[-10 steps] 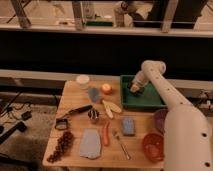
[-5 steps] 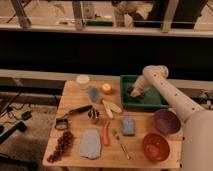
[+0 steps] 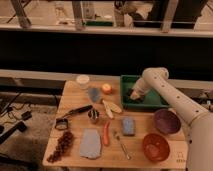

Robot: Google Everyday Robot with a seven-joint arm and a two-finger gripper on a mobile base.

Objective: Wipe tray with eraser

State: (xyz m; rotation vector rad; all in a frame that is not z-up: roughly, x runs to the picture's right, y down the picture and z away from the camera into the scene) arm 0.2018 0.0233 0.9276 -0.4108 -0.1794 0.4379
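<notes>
My claw (image 3: 134, 95) is down inside the dark green tray (image 3: 126, 104), near its left end, with the fingers drawn narrow. They seem clamped on the eraser (image 3: 135, 97), which shows only as a small dark lump under the fingertips, pressed against the tray floor; I can't make out its shape clearly. My pale arm (image 3: 172, 97) runs back from the claw up and to the right, then down to the right over the tray's right end. Left of the claw, just outside the tray, lie an orange fruit (image 3: 106, 88) and a banana (image 3: 113, 106). Nearer the camera sits a blue block (image 3: 128, 125), and to its right a purple bowl (image 3: 166, 121) and a red bowl (image 3: 155, 146).
</notes>
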